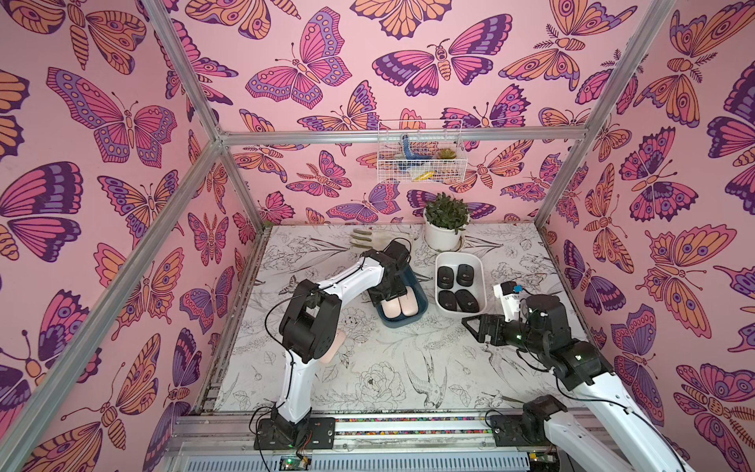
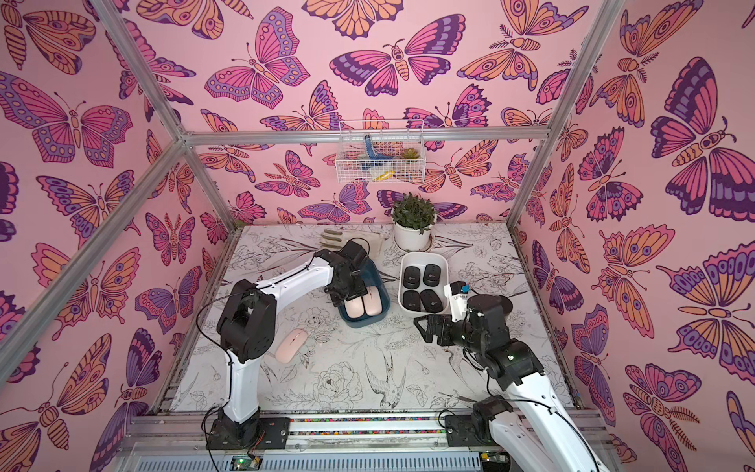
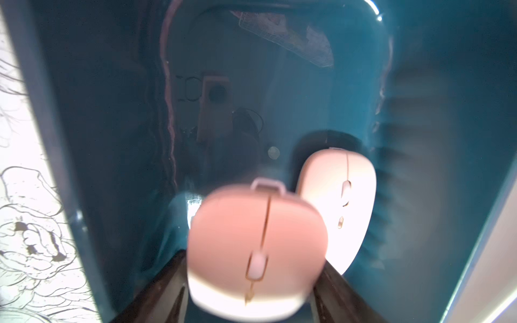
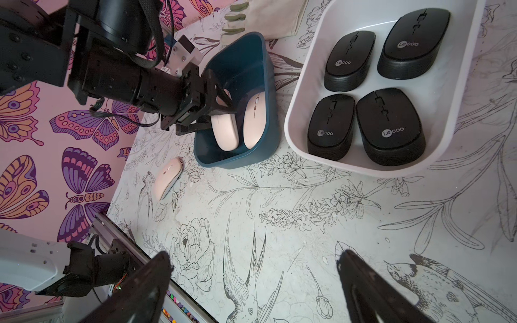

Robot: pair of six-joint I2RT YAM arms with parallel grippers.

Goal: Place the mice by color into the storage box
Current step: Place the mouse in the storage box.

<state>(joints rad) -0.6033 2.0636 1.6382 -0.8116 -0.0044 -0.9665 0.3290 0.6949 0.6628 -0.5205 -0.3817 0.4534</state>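
Heads up, operator: your left gripper (image 4: 223,110) sits down in the blue bin (image 4: 268,84), fingers either side of a pink mouse (image 3: 257,249), and you can't tell whether they're pinching it. A second pink mouse (image 3: 340,207) lies beside it, the third (image 2: 291,345) on the table, half hidden by the elbow in a top view. Right gripper (image 4: 254,282) is wide open, empty, fingers cut off. Black mice (image 4: 389,125) fill the white bin (image 4: 296,112).

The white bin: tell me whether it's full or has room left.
Nearly full. Four black mice lie flat in two rows, covering most of the white bin floor; only narrow gaps remain between them.
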